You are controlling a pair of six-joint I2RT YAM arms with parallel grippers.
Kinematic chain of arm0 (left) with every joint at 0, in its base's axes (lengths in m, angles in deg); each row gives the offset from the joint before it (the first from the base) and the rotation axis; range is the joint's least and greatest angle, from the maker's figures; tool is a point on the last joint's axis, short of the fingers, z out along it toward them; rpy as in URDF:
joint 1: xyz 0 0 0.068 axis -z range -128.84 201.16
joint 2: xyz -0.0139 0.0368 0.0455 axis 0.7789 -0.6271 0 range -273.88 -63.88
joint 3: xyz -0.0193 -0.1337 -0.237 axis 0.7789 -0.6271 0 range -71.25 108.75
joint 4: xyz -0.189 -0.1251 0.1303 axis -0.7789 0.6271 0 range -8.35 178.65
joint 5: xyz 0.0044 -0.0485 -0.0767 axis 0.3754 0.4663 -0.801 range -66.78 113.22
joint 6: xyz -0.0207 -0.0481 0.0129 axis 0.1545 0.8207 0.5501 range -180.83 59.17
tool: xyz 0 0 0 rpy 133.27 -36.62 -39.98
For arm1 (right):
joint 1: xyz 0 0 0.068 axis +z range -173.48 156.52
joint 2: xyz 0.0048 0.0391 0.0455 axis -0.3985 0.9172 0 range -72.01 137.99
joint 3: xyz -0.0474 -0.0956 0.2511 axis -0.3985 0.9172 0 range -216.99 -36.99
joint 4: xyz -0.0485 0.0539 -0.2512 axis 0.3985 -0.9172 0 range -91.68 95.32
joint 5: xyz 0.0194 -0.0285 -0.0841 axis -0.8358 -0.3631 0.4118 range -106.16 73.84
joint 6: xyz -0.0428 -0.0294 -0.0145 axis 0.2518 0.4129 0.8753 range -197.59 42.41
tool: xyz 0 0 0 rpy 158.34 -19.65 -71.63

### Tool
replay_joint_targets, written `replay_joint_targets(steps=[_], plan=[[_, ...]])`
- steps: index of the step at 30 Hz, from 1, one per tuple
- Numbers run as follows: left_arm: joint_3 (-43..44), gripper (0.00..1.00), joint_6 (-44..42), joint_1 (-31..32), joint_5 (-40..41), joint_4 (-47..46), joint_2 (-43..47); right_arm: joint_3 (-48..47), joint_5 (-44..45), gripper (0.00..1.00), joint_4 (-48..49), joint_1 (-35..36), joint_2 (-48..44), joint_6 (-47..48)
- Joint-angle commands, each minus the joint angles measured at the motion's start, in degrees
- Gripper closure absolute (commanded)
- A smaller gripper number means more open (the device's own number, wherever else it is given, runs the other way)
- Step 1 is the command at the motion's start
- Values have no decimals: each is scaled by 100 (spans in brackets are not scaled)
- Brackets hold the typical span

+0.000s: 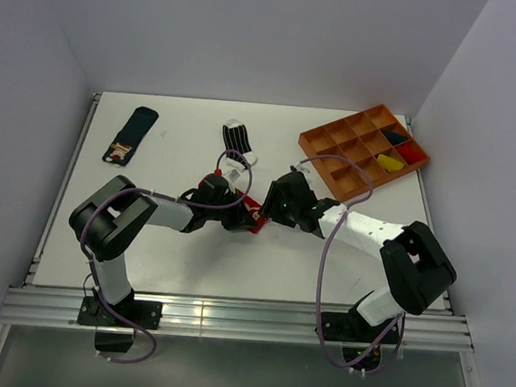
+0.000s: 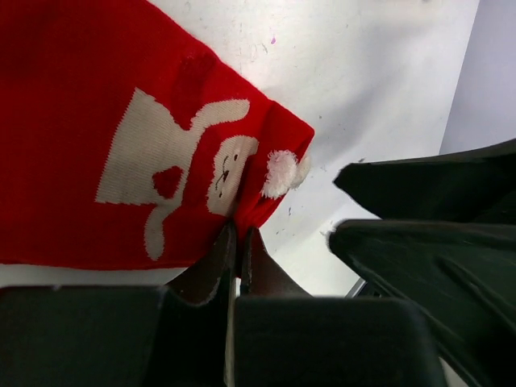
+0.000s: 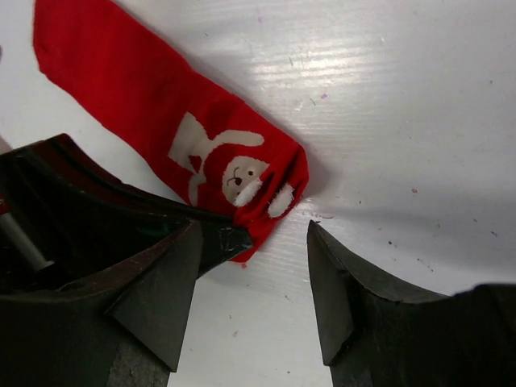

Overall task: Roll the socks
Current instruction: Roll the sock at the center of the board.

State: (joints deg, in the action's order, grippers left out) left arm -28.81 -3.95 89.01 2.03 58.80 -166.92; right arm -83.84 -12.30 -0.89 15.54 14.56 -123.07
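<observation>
The red sock with a white cartoon figure (image 2: pixel 97 121) lies flat on the white table, also seen in the right wrist view (image 3: pixel 137 97) and in the top view (image 1: pixel 251 213). My left gripper (image 2: pixel 239 230) is shut on the edge of its end near the figure (image 1: pixel 235 217). My right gripper (image 3: pixel 254 230) is open, its jaws wide apart just off the same end, not touching the sock (image 1: pixel 271 209). The dark navy sock (image 1: pixel 132 134) lies at the far left. The black-and-white striped sock (image 1: pixel 237 142) lies at the far middle.
An orange compartment tray (image 1: pixel 328 145) stands at the far right with a yellow bundle (image 1: pixel 388 162), a red item and a dark item in its cells. White walls close in the table. The right gripper's fingers (image 2: pixel 427 242) sit close beside the left gripper.
</observation>
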Motion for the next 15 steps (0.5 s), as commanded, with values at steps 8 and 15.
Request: replay_joint_targets(steps=[8,15], plan=[[46,100,16,3,-105,-272,-49,-342,265,47,-72,53,378,-234],[19,100,16,-5,-131,-308,-58,-579,291,55,7,53,686,-260]])
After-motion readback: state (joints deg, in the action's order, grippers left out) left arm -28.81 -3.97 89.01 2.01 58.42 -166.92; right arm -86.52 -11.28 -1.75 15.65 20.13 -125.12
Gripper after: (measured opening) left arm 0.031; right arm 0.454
